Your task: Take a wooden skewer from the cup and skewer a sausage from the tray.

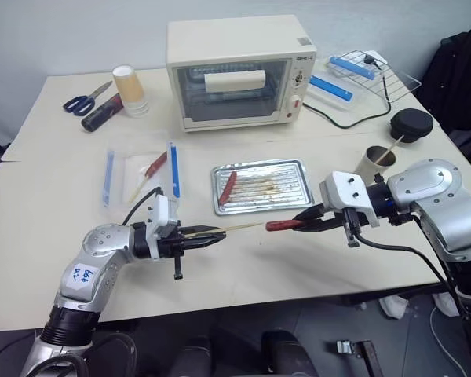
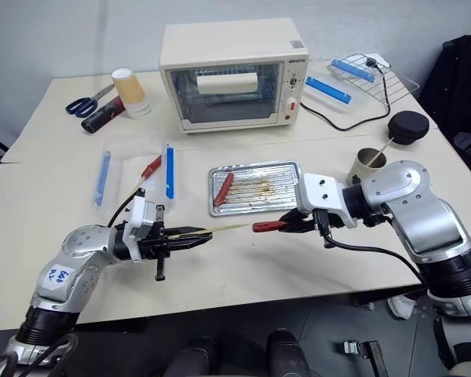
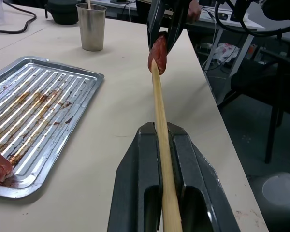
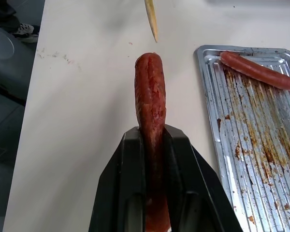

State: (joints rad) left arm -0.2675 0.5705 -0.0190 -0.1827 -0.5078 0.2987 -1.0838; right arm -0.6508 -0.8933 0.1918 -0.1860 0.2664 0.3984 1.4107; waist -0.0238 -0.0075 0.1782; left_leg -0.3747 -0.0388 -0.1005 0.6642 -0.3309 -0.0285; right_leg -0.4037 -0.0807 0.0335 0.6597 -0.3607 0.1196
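My left gripper (image 1: 218, 238) is shut on the wooden skewer (image 1: 239, 228), which lies level and points right. My right gripper (image 1: 302, 220) is shut on a dark red sausage (image 1: 281, 225) that points left at the skewer. In the right wrist view the skewer's tip (image 4: 151, 19) stands a small gap short of the sausage's end (image 4: 150, 92). Both hover over the table just in front of the metal tray (image 1: 298, 169). A second sausage (image 1: 228, 187) lies at the tray's left end. The beige cup (image 1: 374, 162) stands right of the tray with a stick in it.
A toaster oven (image 1: 235, 71) stands behind the tray, its cable running right toward a wire rack with blue bars (image 1: 369, 75). A black lid (image 1: 410, 123) sits behind the cup. Blue strips (image 1: 173, 169), stacked paper cups (image 1: 129, 90) and scissors (image 1: 85, 100) lie at the left.
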